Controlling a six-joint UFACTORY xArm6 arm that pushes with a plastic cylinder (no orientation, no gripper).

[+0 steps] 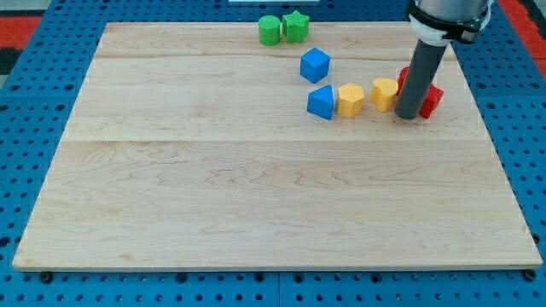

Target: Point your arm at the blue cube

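The blue cube sits on the wooden board near the view's top, right of centre. My tip is at the view's right, well to the right of and below the blue cube, touching or just next to a red block that the rod partly hides. A yellow block lies just left of the tip.
A second blue block, wedge-like, and another yellow block form a row left of the tip. A green cylinder and a green star-shaped block sit at the top edge. Blue pegboard surrounds the board.
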